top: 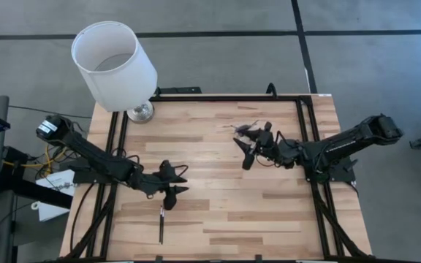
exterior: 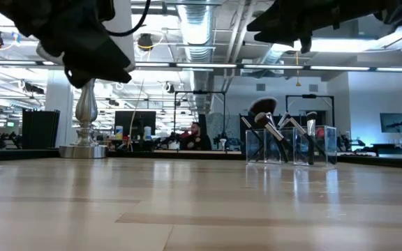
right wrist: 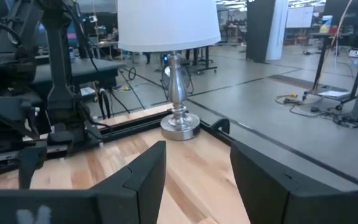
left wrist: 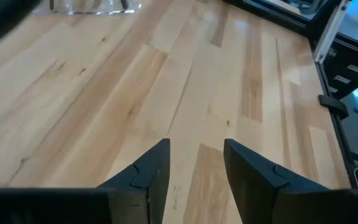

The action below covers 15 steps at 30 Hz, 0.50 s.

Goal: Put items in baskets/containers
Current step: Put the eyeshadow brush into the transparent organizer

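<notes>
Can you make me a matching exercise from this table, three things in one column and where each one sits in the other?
Things:
1. lamp
2. clear container
3. lone brush

Places:
A. lying flat on the wood below the left gripper
B. by the right gripper, brushes standing in it
C. at the table's far left corner

Pairs: 1-C, 2-B, 3-A
</notes>
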### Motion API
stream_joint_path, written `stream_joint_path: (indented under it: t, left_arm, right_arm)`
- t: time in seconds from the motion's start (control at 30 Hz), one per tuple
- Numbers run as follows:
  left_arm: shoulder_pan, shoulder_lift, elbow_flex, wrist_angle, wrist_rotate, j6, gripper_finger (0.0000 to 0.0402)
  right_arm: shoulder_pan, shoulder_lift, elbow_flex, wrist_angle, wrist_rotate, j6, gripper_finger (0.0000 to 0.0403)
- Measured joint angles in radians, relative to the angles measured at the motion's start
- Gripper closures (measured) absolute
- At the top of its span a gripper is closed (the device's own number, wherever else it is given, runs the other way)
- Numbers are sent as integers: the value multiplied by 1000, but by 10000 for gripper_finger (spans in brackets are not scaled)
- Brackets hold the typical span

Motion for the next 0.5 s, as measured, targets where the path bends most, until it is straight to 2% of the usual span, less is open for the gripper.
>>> stream_joint_path:
  t: [0.3, 0.5]
  left_arm:
    - [2, 3, 78, -130, 1, -45, 254]
    - [-33, 11, 78, -349, 163, -433, 254]
  right_arm:
    - [-24, 0, 0, 53, 0, -8, 230]
    - [-55, 0, 0, 49, -35, -8, 230]
